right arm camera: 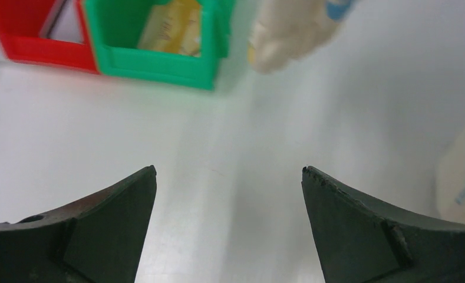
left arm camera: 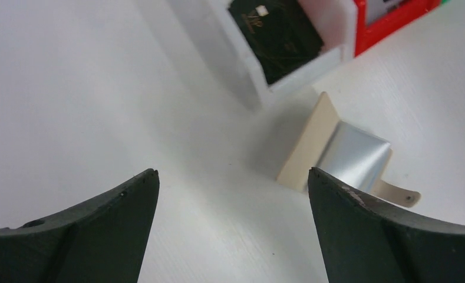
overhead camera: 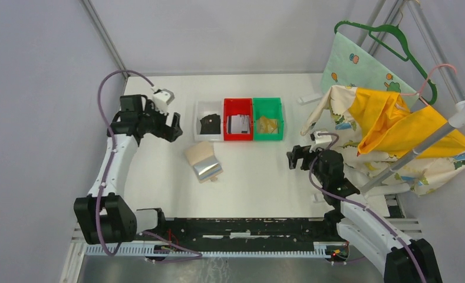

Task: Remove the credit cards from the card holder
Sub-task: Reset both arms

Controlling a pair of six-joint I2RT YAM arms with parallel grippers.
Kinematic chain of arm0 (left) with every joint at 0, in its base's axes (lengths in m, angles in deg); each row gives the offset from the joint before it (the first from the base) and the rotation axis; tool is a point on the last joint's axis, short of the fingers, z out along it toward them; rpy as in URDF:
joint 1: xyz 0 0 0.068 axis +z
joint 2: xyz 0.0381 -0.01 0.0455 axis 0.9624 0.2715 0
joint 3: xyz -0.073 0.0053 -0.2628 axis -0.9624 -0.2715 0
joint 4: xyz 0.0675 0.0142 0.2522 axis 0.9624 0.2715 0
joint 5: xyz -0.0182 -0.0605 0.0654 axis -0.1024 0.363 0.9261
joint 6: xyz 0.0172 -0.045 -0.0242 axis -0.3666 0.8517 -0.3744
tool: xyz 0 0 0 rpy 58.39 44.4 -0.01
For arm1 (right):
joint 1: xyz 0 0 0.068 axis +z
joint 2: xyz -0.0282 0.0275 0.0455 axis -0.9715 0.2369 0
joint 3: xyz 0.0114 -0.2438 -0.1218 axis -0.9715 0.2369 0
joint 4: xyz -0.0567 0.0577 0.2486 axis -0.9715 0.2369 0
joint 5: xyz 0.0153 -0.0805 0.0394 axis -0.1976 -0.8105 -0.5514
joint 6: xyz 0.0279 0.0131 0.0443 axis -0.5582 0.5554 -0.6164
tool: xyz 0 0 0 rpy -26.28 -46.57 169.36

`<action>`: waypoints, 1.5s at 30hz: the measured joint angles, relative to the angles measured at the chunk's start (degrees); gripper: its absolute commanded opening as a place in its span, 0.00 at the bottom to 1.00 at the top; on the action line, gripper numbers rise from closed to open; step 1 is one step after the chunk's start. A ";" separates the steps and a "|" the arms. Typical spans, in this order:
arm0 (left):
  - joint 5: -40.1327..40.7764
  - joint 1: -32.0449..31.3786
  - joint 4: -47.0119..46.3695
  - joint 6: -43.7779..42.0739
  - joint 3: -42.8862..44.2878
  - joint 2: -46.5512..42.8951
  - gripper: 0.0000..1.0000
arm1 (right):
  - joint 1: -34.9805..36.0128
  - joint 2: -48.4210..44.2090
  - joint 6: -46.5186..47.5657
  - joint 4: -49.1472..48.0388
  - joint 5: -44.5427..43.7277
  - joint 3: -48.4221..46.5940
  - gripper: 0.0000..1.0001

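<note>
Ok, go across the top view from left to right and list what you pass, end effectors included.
left end effector → white bin → red bin → green bin → right end effector

The card holder (overhead camera: pixel 203 162) is a beige wallet lying open and flat on the table (overhead camera: pixel 259 183). Its shiny clear sleeve strip is folded out, and its snap tab projects from the near end. It lies to the right of the left gripper (left arm camera: pixel 233 174), clear of both fingertips.

Credit cards:
- The black card (left arm camera: pixel 280 32) lies in the white bin (overhead camera: pixel 201 112), to the right of the left gripper and beyond the holder.
- The silvery-grey card (overhead camera: pixel 238 124) lies in the red bin (overhead camera: pixel 238 104).
- The gold-tan card (right arm camera: pixel 171 26) lies in the green bin (right arm camera: pixel 159 65), ahead and to the left of the right gripper (right arm camera: pixel 228 171).
</note>
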 measured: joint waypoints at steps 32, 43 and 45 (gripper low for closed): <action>-4.61 18.64 -85.37 30.27 -43.65 12.50 1.00 | -4.83 27.58 24.76 -67.69 -42.27 14.25 0.98; 12.15 2.01 -96.02 23.63 -49.00 12.44 1.00 | -6.93 35.36 28.33 -75.30 -32.22 14.25 0.98; 14.75 3.23 -95.82 23.63 -46.84 14.23 1.00 | -9.29 35.01 27.04 -72.83 -30.16 14.27 0.98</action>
